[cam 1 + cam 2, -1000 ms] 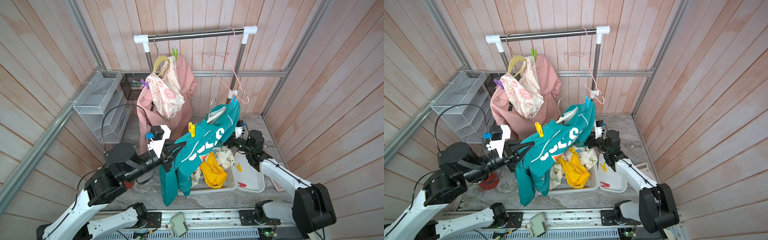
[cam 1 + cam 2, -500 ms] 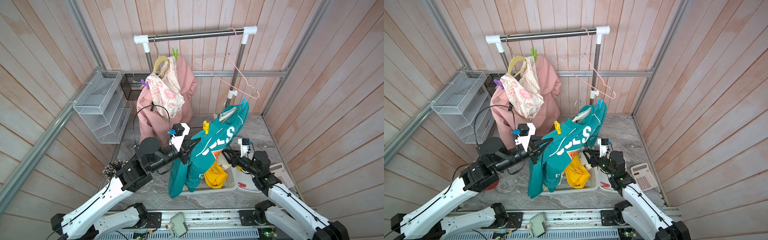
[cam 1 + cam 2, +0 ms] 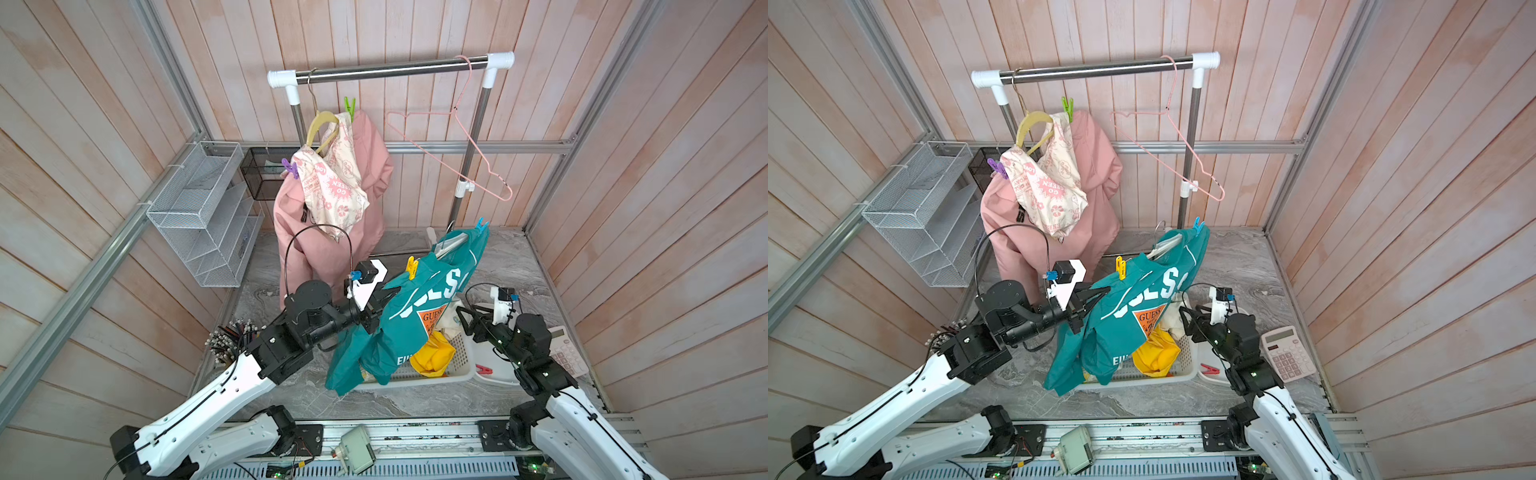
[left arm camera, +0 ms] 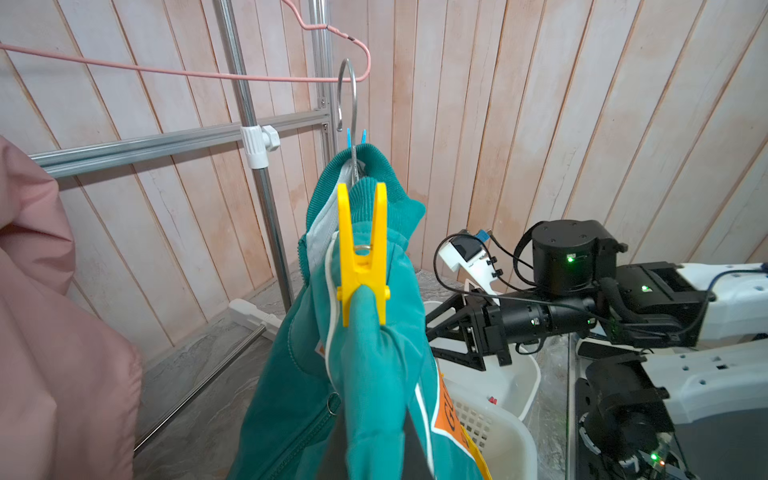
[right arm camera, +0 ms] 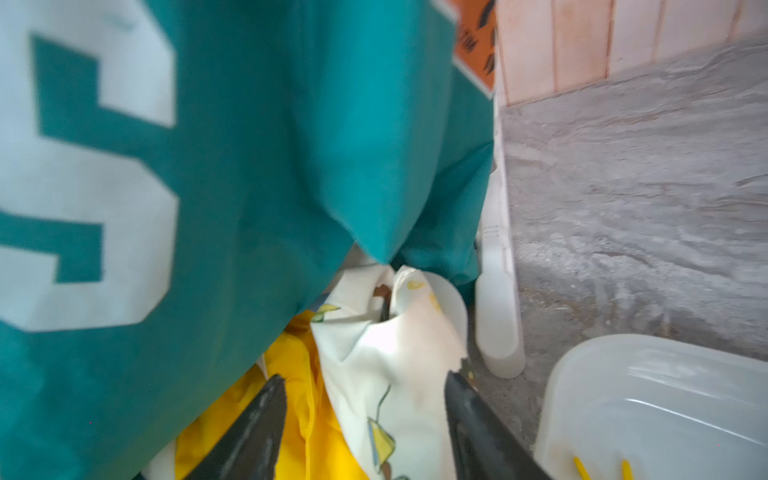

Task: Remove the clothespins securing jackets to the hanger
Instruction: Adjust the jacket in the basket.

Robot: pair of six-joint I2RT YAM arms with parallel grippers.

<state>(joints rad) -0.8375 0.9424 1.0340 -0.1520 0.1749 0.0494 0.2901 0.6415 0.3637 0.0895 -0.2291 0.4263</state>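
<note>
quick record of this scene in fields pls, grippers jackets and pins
left gripper: shut on teal jacket, held off the rail
right gripper: open, empty, near basket
pink jacket: on rail, green clothespin and purple clothespin attached
teal jacket pins: yellow clothespin, blue clothespin
yellow jacket: in basket

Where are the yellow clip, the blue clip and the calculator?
yellow clothespin (image 4: 362, 266): left wrist view, on its middle by the spring.
blue clothespin (image 3: 481, 225): in a top view, on its body.
calculator (image 3: 1287, 359): in a top view, on its keypad.
</note>
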